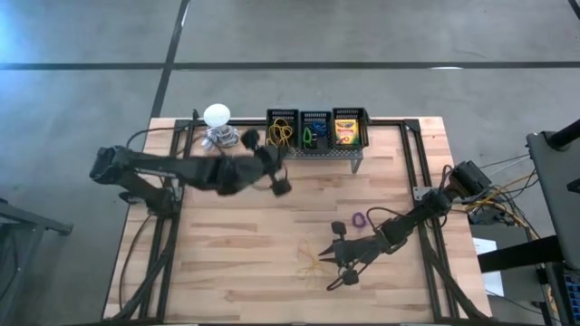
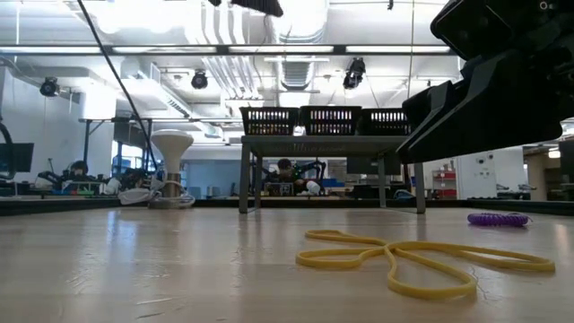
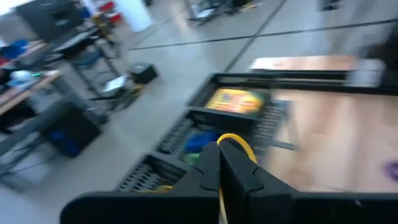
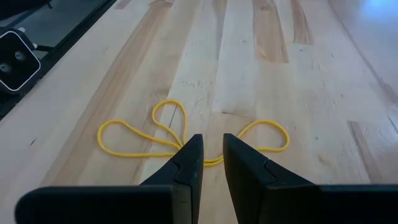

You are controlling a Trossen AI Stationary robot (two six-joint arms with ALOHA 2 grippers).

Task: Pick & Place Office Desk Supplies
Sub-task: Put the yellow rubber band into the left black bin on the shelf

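Observation:
My left gripper hangs above the table, just on the near side of the black three-compartment tray, and is shut on a thin yellow rubber band. The tray holds yellow bands, small green and blue items and a crayon box. My right gripper is low at the near middle of the table. It is open by a narrow gap, its fingertips standing over a tangle of yellow rubber bands that lies flat on the wood. A purple ring lies just beyond them. My left gripper pinches the yellow rubber band between its two fingertips. A loop of the band arcs out past the tips, and the band is lifted clear of the table. My right gripper has the bands' crossing under its narrow gap; whether the fingertips touch them I cannot tell.
A white ball-shaped object on a metal foot stands at the far left, beside the tray. The tray sits raised on a grey perforated stand. Black frame rails run along the table's left and right sides. Bare wood lies between the two arms.

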